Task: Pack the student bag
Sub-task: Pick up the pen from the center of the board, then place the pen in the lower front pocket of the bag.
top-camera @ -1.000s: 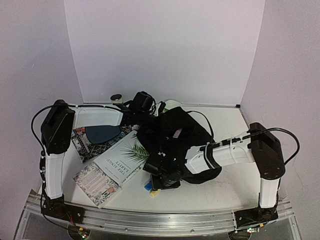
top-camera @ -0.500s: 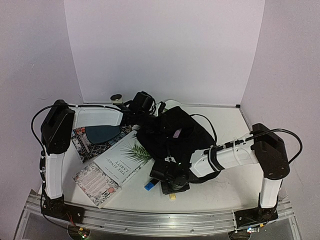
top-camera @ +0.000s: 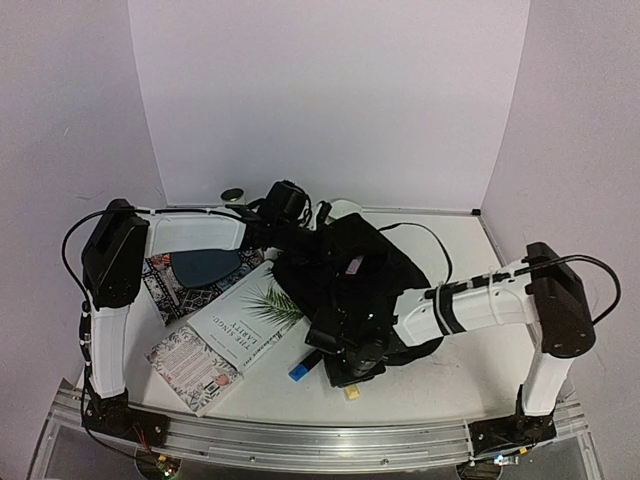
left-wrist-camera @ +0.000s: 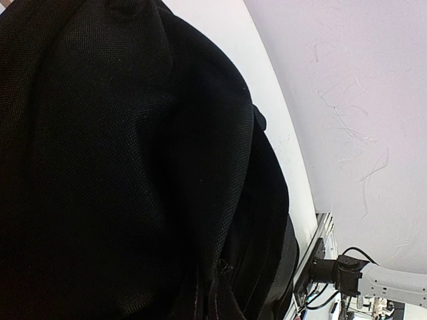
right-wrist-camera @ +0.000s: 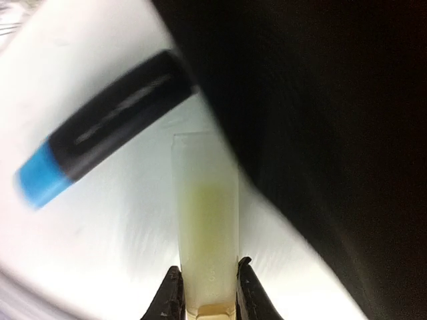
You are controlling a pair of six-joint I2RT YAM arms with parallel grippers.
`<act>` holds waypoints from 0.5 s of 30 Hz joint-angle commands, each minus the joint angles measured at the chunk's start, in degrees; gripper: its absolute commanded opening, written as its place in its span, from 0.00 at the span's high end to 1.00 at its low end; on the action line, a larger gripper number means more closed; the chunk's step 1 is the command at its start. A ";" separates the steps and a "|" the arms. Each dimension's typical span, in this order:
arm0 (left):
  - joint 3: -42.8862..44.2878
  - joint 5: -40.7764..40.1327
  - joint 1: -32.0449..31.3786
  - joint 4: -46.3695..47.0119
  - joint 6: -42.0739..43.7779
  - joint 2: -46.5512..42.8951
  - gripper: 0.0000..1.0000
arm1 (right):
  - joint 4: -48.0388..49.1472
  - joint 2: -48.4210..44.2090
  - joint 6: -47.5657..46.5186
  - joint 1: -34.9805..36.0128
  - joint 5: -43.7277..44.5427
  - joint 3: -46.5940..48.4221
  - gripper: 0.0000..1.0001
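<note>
**A:** What does the right pincer (right-wrist-camera: 205, 288) have?

**B:** It is clenched on a pale yellow translucent stick (right-wrist-camera: 203, 200), with a finger pressed to each side of its near end. The stick lies along the white desk (right-wrist-camera: 100, 233).

**A:** And beside that?

**B:** Just left of it is a black marker with a blue cap (right-wrist-camera: 100, 155). It lies slanted, cap toward the near edge, and its other end reaches the black fabric backpack (top-camera: 350, 265). The backpack's dark edge also runs close along the stick's right side.

**A:** Where does the backpack sit?

**B:** It is slumped mid-desk, the largest thing there. The left pincer (top-camera: 300, 238) is clenched on its far left edge. The fingers are buried in cloth, and that wrist's camera sees mostly black weave.

**A:** The surface and the room?

**B:** The desk top is white, with an aluminium rail (top-camera: 320, 435) along the near edge. A white backdrop panel (top-camera: 330, 100) stands behind, with pale lilac walls (top-camera: 60, 120) at the sides.

**A:** What else lies around?

**B:** Left of the backpack is a white book with a palm-leaf cover (top-camera: 245, 318), its corner at the backpack's edge. A floral-patterned booklet (top-camera: 190, 365) lies nearer the rail. A patterned mat (top-camera: 165, 285) bearing a dark teal plate (top-camera: 203, 265) sits under the left arm. At the back are a small round object (top-camera: 232, 195) and something white (top-camera: 345, 208), half hidden behind the backpack. A black cable (top-camera: 420, 235) loops over the desk to the right.

**A:** Anything in the way?

**B:** From above, the right arm's wrist covers most of its pincer.
</note>
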 commanded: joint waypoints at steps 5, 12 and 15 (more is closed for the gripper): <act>4.00 -0.84 0.87 2.02 -0.11 -2.68 1.00 | -6.16 -9.92 -6.47 -0.52 -3.44 7.29 1.00; 3.79 -0.93 0.87 1.94 -0.50 -2.90 1.00 | -6.31 -14.26 -8.86 -6.42 -6.27 11.06 1.00; 3.63 -0.84 0.87 1.98 -0.61 -3.16 1.00 | -6.17 -16.21 -9.27 -10.05 -7.54 11.41 1.00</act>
